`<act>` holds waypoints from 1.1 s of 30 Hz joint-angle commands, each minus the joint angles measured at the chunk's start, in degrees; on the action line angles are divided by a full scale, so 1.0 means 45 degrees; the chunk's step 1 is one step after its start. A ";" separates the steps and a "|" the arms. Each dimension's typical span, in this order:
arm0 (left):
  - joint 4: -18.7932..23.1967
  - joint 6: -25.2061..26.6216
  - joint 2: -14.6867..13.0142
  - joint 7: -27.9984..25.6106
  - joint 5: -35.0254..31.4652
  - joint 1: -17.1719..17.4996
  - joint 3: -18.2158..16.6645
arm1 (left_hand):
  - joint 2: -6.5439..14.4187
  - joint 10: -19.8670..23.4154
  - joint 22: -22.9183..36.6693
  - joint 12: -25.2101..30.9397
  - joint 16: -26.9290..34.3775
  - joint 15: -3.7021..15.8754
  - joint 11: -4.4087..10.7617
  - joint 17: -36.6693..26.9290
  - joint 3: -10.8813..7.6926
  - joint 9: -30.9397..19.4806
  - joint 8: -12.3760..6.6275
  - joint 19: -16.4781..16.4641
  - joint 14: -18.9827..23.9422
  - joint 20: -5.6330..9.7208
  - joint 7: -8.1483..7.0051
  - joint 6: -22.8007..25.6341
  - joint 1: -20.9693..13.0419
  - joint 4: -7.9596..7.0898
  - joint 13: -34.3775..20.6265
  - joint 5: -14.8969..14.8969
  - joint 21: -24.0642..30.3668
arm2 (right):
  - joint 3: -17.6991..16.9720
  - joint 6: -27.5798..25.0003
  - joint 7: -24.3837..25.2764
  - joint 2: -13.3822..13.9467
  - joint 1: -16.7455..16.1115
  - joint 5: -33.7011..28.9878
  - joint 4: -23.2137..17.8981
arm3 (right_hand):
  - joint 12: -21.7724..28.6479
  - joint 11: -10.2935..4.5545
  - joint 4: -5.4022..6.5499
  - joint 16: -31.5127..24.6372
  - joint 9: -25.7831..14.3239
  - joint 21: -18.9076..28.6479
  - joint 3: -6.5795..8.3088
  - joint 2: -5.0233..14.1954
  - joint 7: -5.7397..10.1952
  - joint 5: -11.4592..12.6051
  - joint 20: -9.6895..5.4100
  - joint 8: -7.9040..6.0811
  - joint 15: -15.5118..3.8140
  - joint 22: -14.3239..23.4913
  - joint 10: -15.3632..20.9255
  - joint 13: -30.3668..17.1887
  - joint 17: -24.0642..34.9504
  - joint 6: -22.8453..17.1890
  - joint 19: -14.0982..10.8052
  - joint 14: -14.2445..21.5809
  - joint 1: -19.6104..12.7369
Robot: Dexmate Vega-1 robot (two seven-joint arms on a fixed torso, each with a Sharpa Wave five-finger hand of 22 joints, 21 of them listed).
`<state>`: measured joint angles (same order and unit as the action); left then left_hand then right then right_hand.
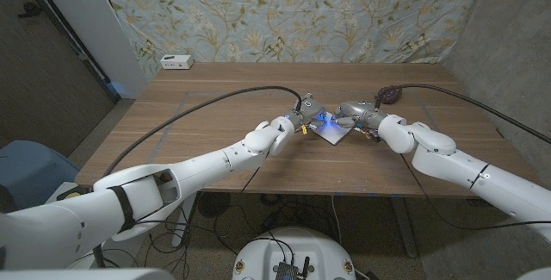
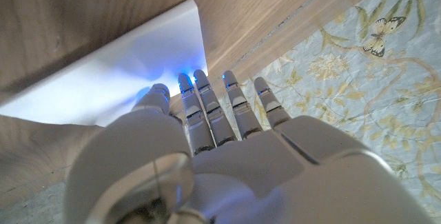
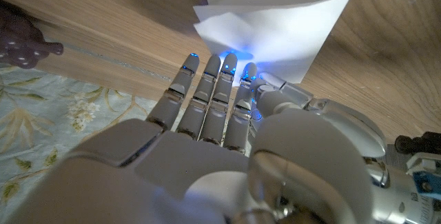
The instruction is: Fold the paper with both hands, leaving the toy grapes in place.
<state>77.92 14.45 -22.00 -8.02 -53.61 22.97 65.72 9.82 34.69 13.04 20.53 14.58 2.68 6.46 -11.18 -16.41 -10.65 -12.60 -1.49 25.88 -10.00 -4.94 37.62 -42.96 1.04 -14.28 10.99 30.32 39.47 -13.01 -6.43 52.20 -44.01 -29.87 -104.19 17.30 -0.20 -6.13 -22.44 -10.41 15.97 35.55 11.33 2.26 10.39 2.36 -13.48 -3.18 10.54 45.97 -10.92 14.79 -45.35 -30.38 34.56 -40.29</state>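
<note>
The white paper lies at the table's middle, partly folded, with one layer raised off the wood. My left hand reaches it from the left. Its thumb and fingertips close on the paper's far edge, which looks lifted. My right hand meets the sheet from the right, fingertips and thumb on the paper's corner. Blue light glows where the fingertips touch. The dark purple toy grapes sit behind my right hand, apart from the paper.
A small white box stands at the table's far left edge. Black cables run along both arms over the wood. A floral cloth hangs behind the table.
</note>
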 commanded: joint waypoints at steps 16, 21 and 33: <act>0.1386 -0.1591 -0.0677 0.1510 0.2052 0.0236 -0.1120 | 0.0154 0.4119 0.0842 0.1452 0.3287 0.1111 -0.0775 -0.1934 -0.2197 -0.0088 -0.0699 -0.6107 0.6149 0.1756 0.1365 0.4115 0.0176 0.0795 -0.0995 0.0315 0.4283 | 0.0069 -0.0461 -0.0357 -0.0089 -0.0072 -0.0672 -0.0244 | -0.0175 0.0035 0.0032 0.0056 -0.0019 -0.0047 0.0101 -0.0035 -0.0089 -0.0041 -0.0093 0.0214 -0.0628 0.0069 -0.0079 -0.0019 0.0086 0.0005 0.0050 -0.0161 -0.0158; 0.1186 -0.2094 -0.0619 0.2139 0.2403 0.0010 -0.1096 | 0.0014 0.4055 0.0622 0.1468 0.3238 0.1265 -0.0784 -0.1814 -0.2614 -0.0107 -0.0574 -0.6657 0.6449 0.2088 0.1391 0.4206 0.0145 0.1044 -0.1194 0.0438 0.4551 | 0.0076 -0.0534 -0.0427 -0.0117 -0.0076 -0.0681 -0.0230 | -0.0229 0.0018 0.0035 0.0059 -0.0021 -0.0047 0.0106 -0.0039 -0.0083 -0.0046 -0.0092 0.0250 -0.0628 0.0069 -0.0126 -0.0021 0.0101 0.0026 0.0053 -0.0182 -0.0172; 0.0417 -0.3523 -0.0420 0.3141 0.3108 -0.0552 -0.0968 | 0.0237 0.4484 0.0123 0.1650 0.3149 0.1127 -0.0848 -0.1622 -0.3401 -0.0146 -0.0531 -0.6615 0.6948 0.2130 0.1665 0.4618 0.0162 0.1175 -0.1466 0.0612 0.4513 | 0.0127 -0.0514 -0.0428 -0.0167 -0.0020 -0.0705 -0.0063 | -0.0298 0.0028 0.0064 0.0074 -0.0025 -0.0044 0.0120 -0.0051 -0.0092 -0.0054 -0.0089 0.0311 -0.0637 0.0071 -0.0146 -0.0025 0.0107 0.0073 0.0052 -0.0188 -0.0169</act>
<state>82.28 3.42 -24.58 1.69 -42.31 22.61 61.05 10.18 53.65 13.99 27.19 28.55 7.85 2.85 -18.33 -30.76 -11.08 -14.99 -31.24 55.71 -0.50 2.35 56.96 -41.99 6.46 -20.34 13.41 50.65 39.84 -15.25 -8.23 51.64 -44.25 -32.75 -105.04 16.09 -0.20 -5.88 -22.41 -10.41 15.97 35.79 11.02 1.84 10.16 2.05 -12.15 -3.18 10.53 45.52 -10.94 15.06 -45.33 -30.09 33.96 -40.60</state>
